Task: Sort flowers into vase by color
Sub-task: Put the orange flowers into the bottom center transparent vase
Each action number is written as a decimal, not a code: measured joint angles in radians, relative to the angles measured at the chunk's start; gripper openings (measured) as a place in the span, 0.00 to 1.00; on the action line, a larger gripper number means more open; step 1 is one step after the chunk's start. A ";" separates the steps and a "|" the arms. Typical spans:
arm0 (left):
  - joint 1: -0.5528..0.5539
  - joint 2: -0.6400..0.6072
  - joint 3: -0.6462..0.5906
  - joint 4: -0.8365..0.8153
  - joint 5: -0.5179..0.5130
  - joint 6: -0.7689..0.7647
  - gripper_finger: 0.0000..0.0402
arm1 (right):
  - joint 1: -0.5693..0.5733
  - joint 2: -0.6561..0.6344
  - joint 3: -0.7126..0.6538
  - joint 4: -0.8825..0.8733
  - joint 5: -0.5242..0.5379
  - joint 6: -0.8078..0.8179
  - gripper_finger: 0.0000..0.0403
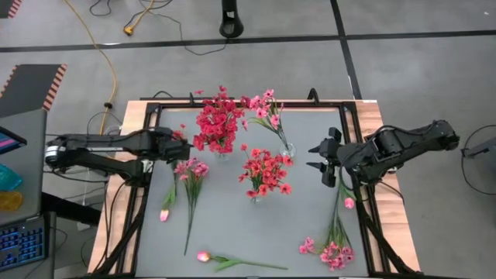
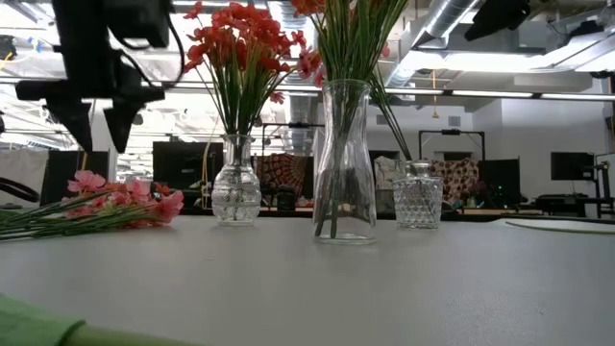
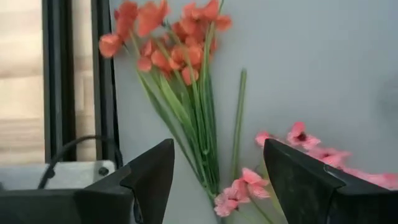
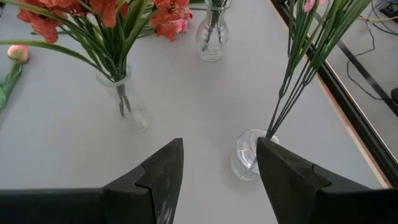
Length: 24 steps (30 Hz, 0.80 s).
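Three glass vases stand mid-table. One holds crimson-pink sprays, one holds red sprays, and a small one holds light pink sprays. A pink spray lies flat on the table's left part with a tulip bud beside it. My left gripper hangs open above that spray, fingers apart in the left wrist view. My right gripper is open in the air, just right of the small vase.
Another pink spray and a tulip bud lie along the right edge. A tulip with its stem lies near the near edge. A black frame rims the table. Bare grey mat shows between the vases and the near edge.
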 joint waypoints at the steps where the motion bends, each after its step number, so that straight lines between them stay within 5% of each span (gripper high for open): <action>1: 0.016 0.023 -0.001 0.009 0.020 0.015 0.59 | 0.000 0.001 0.000 0.000 0.000 0.000 0.57; 24: 0.334 0.489 0.000 0.162 0.149 0.348 0.59 | 0.000 0.001 0.000 -0.002 -0.001 -0.002 0.57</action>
